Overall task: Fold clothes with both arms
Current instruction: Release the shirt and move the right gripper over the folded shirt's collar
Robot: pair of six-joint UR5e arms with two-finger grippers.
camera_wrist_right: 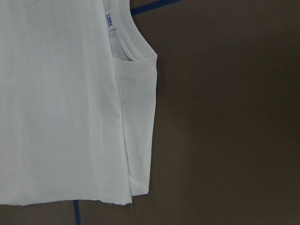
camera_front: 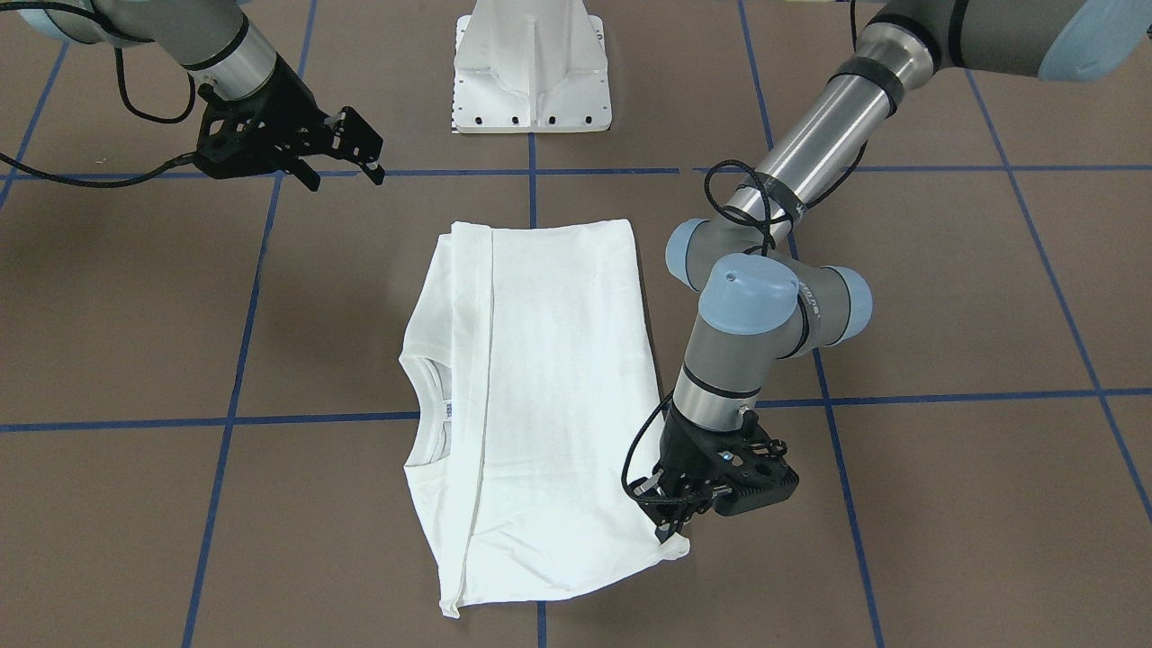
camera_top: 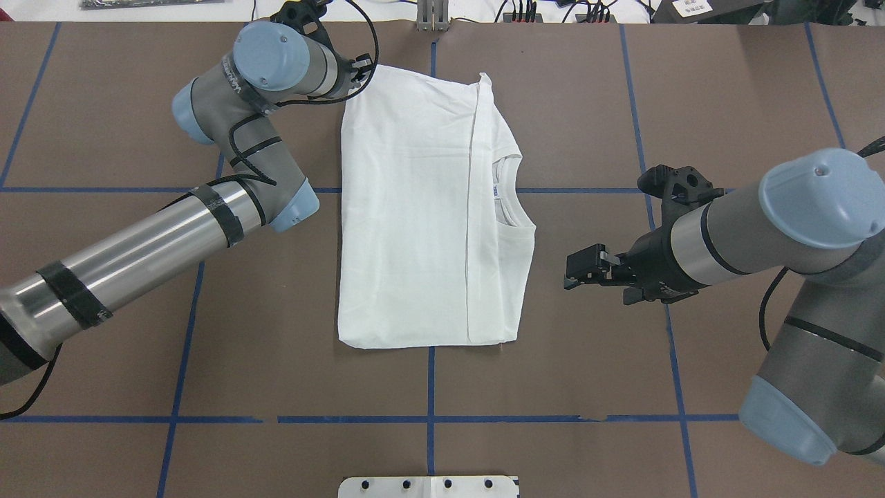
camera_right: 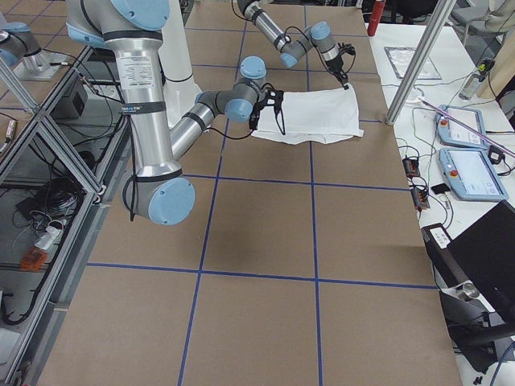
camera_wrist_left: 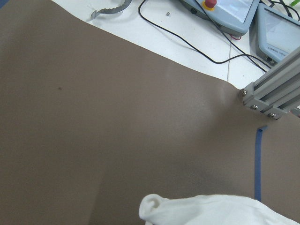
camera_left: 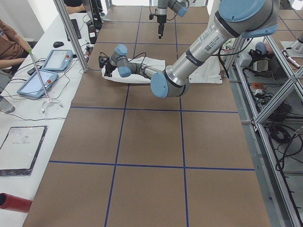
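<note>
- T-shirt (camera_front: pixel 540 387): folded to a long rectangle at the middle of the table (camera_front: pixel 945 297). Its collar (camera_front: pixel 430 423) and neck label (camera_front: pixel 447 412) show on the side toward the right arm (a lengthwise fold edge runs just beside them).
- Left hand (camera_front: pixel 670 522): fingers drawn together on the shirt corner farthest from the robot on the left arm's side, pinching the fabric. In the overhead view this hand is mostly hidden behind its own wrist joint.
- Right hand (camera_top: pixel 577 270): fingers spread and holding nothing. It is held over bare table on the collar side, apart from the cloth.
- Cut off: the left wrist view catches only the curled-up corner (camera_wrist_left: pixel 154 210) at its lower edge. In the right wrist view the shirt runs off the top and left edges.
- Hard to make out: in both side views the shirt is small and partly screened by the arms.
- Surroundings: white pedestal base (camera_front: pixel 531 81), blue tape lines (camera_front: pixel 945 396) and an aluminium post (camera_wrist_left: pixel 269 96). On a side table are teach pendants (camera_left: pixel 57 59), with a seated person (camera_left: pixel 9 42) at the view's edge.
</note>
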